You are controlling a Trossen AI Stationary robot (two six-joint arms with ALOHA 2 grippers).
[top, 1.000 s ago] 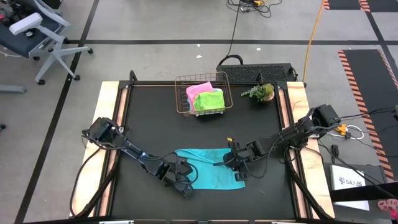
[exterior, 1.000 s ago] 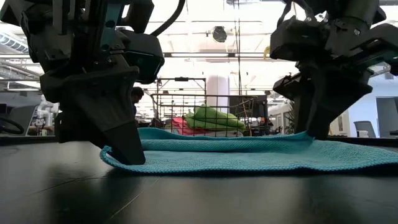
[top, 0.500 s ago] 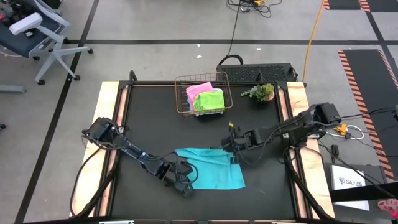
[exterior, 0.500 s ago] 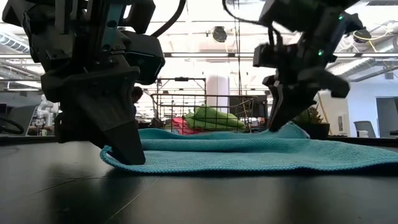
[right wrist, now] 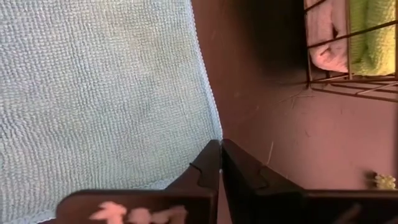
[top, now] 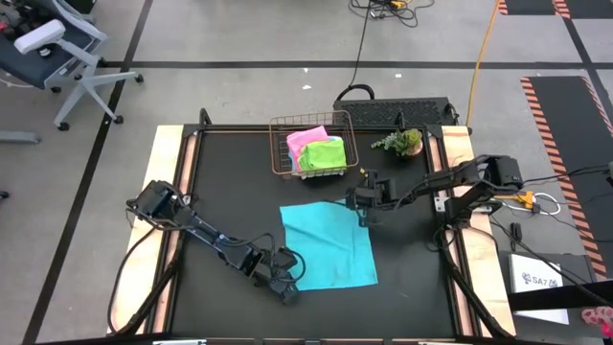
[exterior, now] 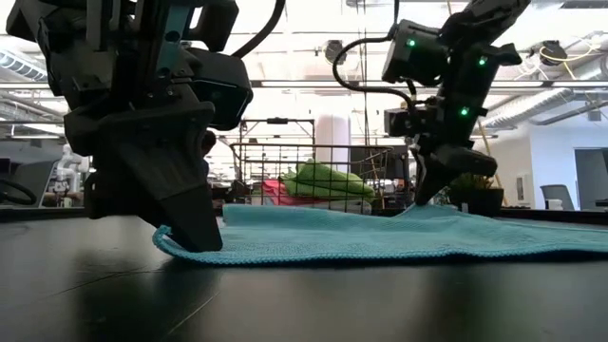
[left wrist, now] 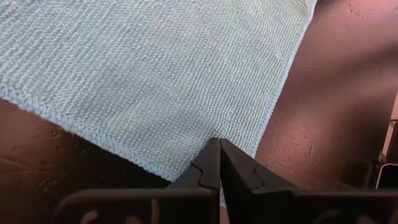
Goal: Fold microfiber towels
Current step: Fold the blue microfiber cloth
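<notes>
The black table fills the middle of the high view, with pale wooden strips along its two sides. On it, toward the front, one cyan towel lies spread flat as a slightly skewed square; in the low view only its near edge and a thin slice of its surface show. Behind it, at the back of the table, stands the copper wire basket, holding a pink towel and a lime green towel; how they are folded is hard to make out, and the low view shows them only as blurred lumps behind the wires. A small plant sits to the basket's right.

The left gripper is at the towel's near left corner, its fingers clenched together on the hem. The corner itself is hidden under the fingers in the left wrist view. The right gripper is at the towel's far right corner, fingers pinched shut there; whether cloth is actually caught between them cannot be told, since the corner vanishes just at the tips.
</notes>
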